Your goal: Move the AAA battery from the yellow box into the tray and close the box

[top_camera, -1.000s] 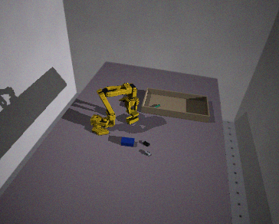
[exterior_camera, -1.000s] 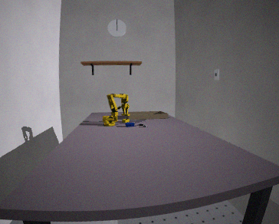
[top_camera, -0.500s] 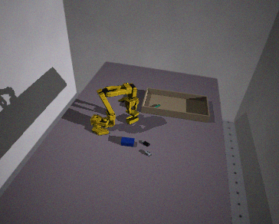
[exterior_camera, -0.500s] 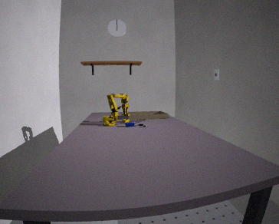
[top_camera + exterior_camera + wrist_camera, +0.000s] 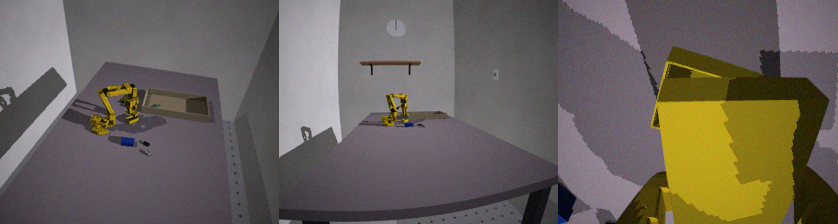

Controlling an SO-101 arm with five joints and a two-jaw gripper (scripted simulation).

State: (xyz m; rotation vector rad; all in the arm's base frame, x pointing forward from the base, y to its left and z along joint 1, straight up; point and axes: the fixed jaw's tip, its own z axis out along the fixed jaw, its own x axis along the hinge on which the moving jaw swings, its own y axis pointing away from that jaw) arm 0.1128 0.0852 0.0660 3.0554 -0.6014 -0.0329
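Yellow box (image 5: pixel 132 120) (image 5: pixel 405 120) (image 5: pixel 695 145), mauve table (image 5: pixel 115 184) (image 5: pixel 425 165) (image 5: pixel 603 120), plain grey walls (image 5: pixel 153 38) (image 5: pixel 432 50)

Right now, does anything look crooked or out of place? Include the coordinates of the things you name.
Yes: close up, a rimmed yellow piece (image 5: pixel 708 63) pokes out at a slant behind a larger yellow block (image 5: pixel 695 145). They don't line up squarely, perhaps a box and its lid. I see no obvious damage.

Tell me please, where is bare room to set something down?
Room shows on the tabletop below the silver piece in the top view, and in the tray, right of the teal piece. Crowded: around the blue block, black piece and arm base.
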